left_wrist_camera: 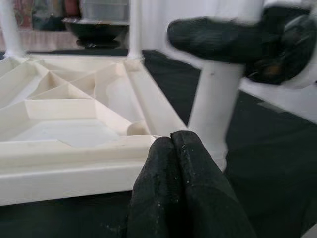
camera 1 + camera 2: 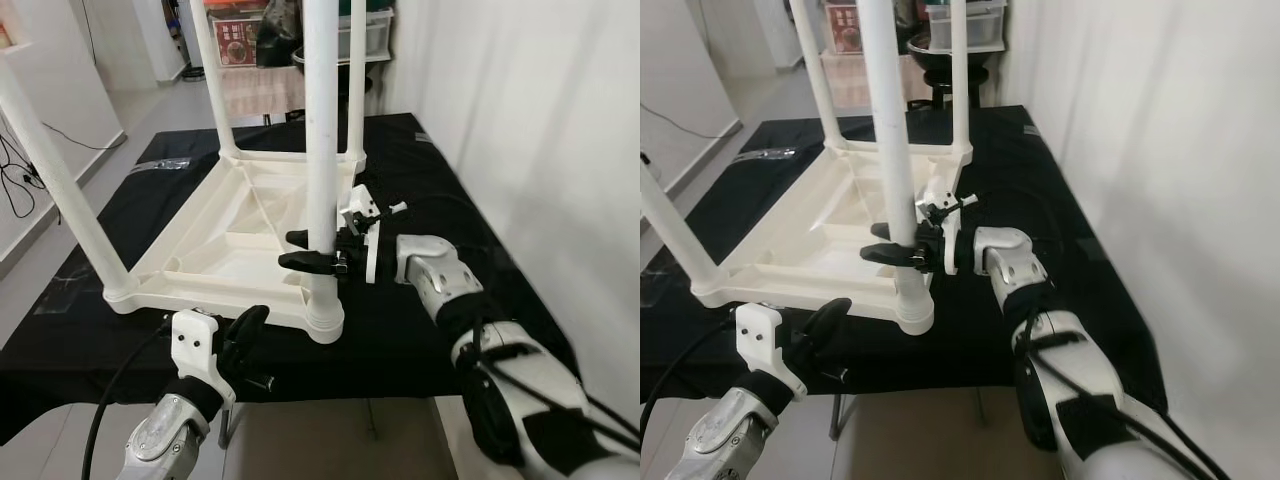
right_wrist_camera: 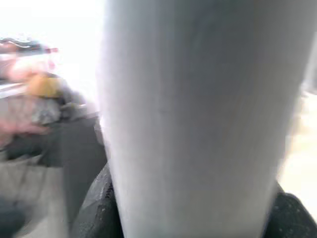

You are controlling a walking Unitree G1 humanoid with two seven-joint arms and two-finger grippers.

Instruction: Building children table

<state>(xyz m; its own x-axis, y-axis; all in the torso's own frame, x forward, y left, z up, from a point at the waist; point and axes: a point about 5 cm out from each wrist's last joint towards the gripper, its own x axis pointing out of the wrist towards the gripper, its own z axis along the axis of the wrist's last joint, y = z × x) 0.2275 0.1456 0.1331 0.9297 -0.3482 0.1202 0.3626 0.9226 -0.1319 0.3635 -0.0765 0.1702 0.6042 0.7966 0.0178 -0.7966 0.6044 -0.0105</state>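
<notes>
Currently, the left claw [image 2: 248,335] hovers pressed together, holding nothing, just before the near rim of the inverted white children table [image 2: 215,245], which lies upside down on the black-draped counter [image 2: 420,330]. Further right, the right claw [image 2: 310,250] pinches the near corner leg [image 2: 322,150] low on its shaft. That leg's long axis stands upright in its corner socket. The right arm is nearer, so seating the leg likely falls to it.
</notes>
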